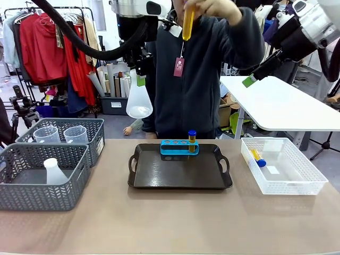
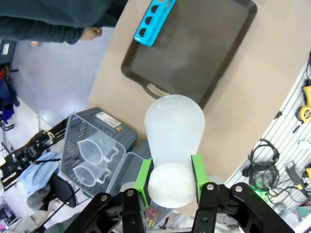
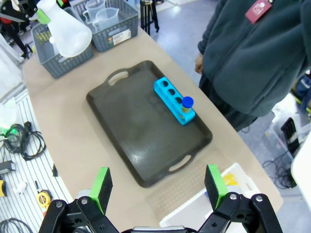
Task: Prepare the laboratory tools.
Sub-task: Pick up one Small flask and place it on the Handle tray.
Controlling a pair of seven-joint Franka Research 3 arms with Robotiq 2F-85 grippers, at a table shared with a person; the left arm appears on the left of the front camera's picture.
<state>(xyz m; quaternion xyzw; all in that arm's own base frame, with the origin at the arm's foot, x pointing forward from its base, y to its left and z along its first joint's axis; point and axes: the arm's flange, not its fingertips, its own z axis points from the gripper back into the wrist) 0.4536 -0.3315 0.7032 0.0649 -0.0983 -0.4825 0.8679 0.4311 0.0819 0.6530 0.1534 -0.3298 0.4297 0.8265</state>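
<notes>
A clothes rack [image 1: 18, 9] is standing at the back left, with red garments [image 1: 50, 50] hanging from it. Beside it, rolls of paper [image 1: 114, 79] are leaning upright in a dark bin [image 1: 114, 104]. A camera tripod [image 1: 18, 106] is standing at the left edge. A white table [image 1: 281, 103] is reaching across the right background, with cardboard boxes [image 1: 228, 114] sitting under it. A tan tabletop [image 1: 170, 223] is spreading across the foreground. The floor [image 2: 53, 87] is showing blue-grey. In the left wrist view, a white slotted panel [image 2: 291, 141] is carrying a yellow tape measure [image 2: 305, 112] and coiled black cables [image 2: 261, 154].

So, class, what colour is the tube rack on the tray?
The rack is blue; right wrist view.
</notes>
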